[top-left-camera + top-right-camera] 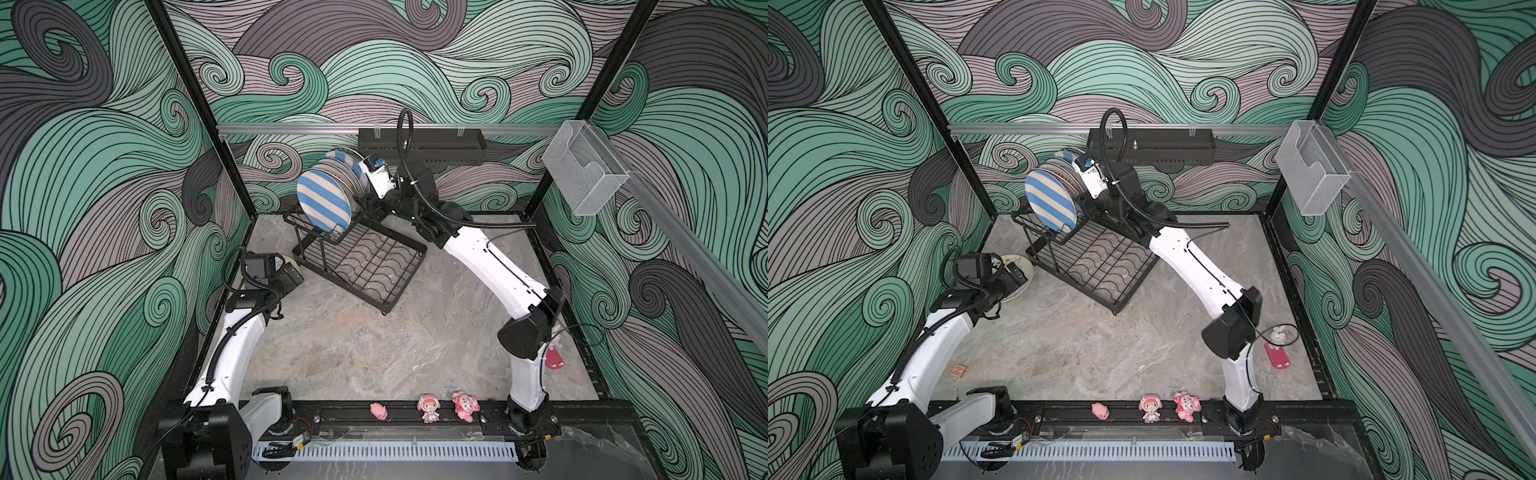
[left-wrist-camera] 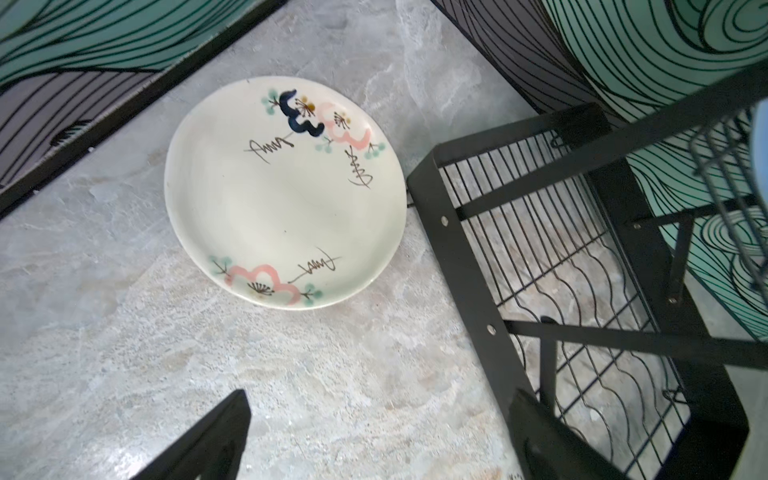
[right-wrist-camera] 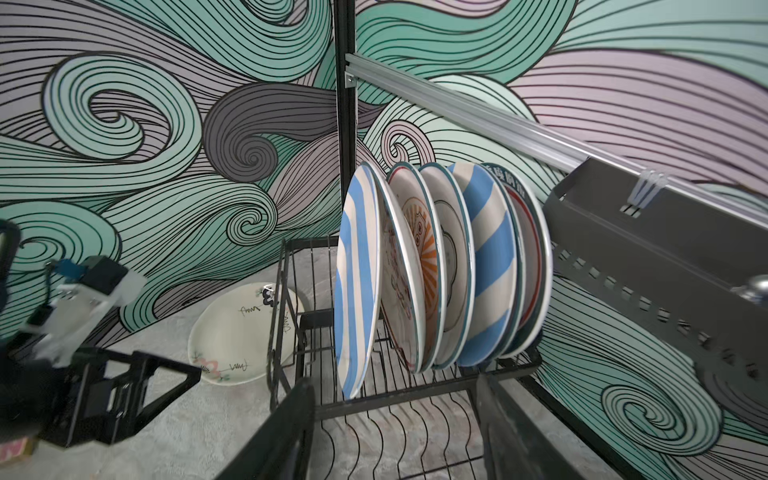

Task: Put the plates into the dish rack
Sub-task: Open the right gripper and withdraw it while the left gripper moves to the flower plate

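Observation:
Several plates stand on edge in the upper tier of the black wire dish rack (image 1: 374, 266) (image 1: 1108, 266) (image 3: 415, 399), with a blue-and-cream striped plate (image 1: 324, 199) (image 1: 1050, 199) (image 3: 359, 282) at the front. My right gripper (image 1: 365, 199) (image 3: 395, 384) is just beside the rack, open, with nothing between its fingers. A cream floral plate (image 2: 286, 195) (image 1: 1021, 266) (image 3: 232, 336) lies flat on the table left of the rack. My left gripper (image 1: 1013, 274) (image 2: 382, 436) hovers near this plate, open and empty.
A black perforated shelf (image 1: 419, 143) hangs on the back rail and a clear acrylic box (image 1: 582, 170) on the right rail. Pink figurines (image 1: 428, 407) sit on the front rail. A red object (image 1: 1277, 355) lies at the right, and a small wooden block (image 1: 959, 370) by the left arm.

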Action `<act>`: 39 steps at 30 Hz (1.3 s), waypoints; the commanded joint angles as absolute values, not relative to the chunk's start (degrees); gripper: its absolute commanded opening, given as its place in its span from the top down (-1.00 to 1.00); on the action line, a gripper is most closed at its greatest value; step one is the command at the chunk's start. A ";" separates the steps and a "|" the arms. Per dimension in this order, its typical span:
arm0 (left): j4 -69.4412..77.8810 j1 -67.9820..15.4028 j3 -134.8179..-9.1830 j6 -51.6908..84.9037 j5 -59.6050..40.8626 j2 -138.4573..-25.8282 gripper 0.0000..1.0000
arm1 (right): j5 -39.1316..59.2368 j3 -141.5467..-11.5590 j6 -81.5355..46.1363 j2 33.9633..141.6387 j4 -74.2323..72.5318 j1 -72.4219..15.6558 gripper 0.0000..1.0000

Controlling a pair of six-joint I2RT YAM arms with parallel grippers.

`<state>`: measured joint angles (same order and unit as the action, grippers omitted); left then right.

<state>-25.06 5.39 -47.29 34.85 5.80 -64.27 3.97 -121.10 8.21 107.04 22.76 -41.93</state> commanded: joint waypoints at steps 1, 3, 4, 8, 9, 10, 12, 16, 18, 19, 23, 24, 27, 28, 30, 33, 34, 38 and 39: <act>-21.50 6.62 -49.28 34.92 9.05 -68.26 -0.97 | 3.69 -113.32 7.67 100.81 19.64 -42.01 -0.31; -20.60 6.77 -51.23 35.56 9.01 -71.93 -0.97 | 3.99 -106.37 7.07 96.41 17.51 -41.92 -0.34; -20.44 6.80 -52.16 35.68 9.01 -73.58 -0.97 | 4.26 -103.41 6.60 94.48 16.82 -41.86 -0.35; -20.72 7.01 -57.62 35.20 8.96 -80.21 -0.97 | 6.15 -89.37 3.41 85.67 13.13 -41.57 -0.38; -21.15 7.08 -58.88 34.98 9.28 -81.99 -0.97 | 6.34 -86.03 2.40 83.60 12.36 -41.37 -0.38; -21.19 7.24 -59.65 34.79 8.96 -84.05 -0.97 | 6.67 -83.03 1.74 81.77 11.72 -41.28 -0.38; -21.02 7.56 -61.09 34.32 8.37 -87.08 -0.97 | 7.14 -76.02 -0.10 77.80 9.87 -41.01 -0.38; -20.67 8.68 -62.31 34.19 7.26 -92.25 -0.97 | 7.37 -66.80 -3.56 72.38 7.92 -40.44 -0.44; -20.09 9.51 -62.45 34.92 5.39 -94.54 -0.97 | 8.49 -62.89 -5.03 70.21 6.36 -40.31 -0.46; -19.63 9.73 -62.36 35.21 4.76 -95.37 -0.97 | 9.00 -61.58 -5.62 69.59 5.68 -40.17 -0.46; -18.80 9.87 -63.03 35.35 2.89 -98.68 -0.97 | 11.53 -57.16 -6.76 67.54 3.94 -40.21 -0.49; -18.70 9.93 -63.34 35.16 2.73 -99.39 -0.97 | 11.60 -56.25 -6.85 67.16 3.74 -40.10 -0.50; -18.83 9.93 -64.06 35.07 2.49 -101.33 -0.97 | 11.52 -54.28 -6.88 66.11 3.74 -40.05 -0.52; -18.68 10.02 -64.15 35.07 2.33 -101.79 -0.97 | 11.43 -53.77 -6.86 65.90 3.73 -40.02 -0.53; -18.22 10.01 -64.02 35.07 2.00 -102.73 -0.97 | 11.29 -52.66 -7.03 65.45 3.37 -39.90 -0.56; -18.26 10.02 -64.25 35.07 0.77 -104.08 -0.97 | 11.42 -51.63 -7.38 65.32 3.07 -39.51 -0.57; -18.28 10.02 -64.16 35.11 0.33 -104.36 -0.97 | 11.43 -51.42 -7.47 65.39 3.00 -39.39 -0.58; -18.10 10.02 -63.01 35.98 -1.46 -104.77 -0.97 | 11.80 -50.36 -8.23 65.43 2.48 -38.74 -0.60; -18.22 10.02 -62.78 36.29 -2.36 -104.85 -0.97 | 11.94 -50.18 -8.55 65.56 2.35 -38.58 -0.60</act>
<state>-17.50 9.65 -62.76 35.14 0.58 -103.42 11.00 -51.05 -7.27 66.26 4.19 -39.05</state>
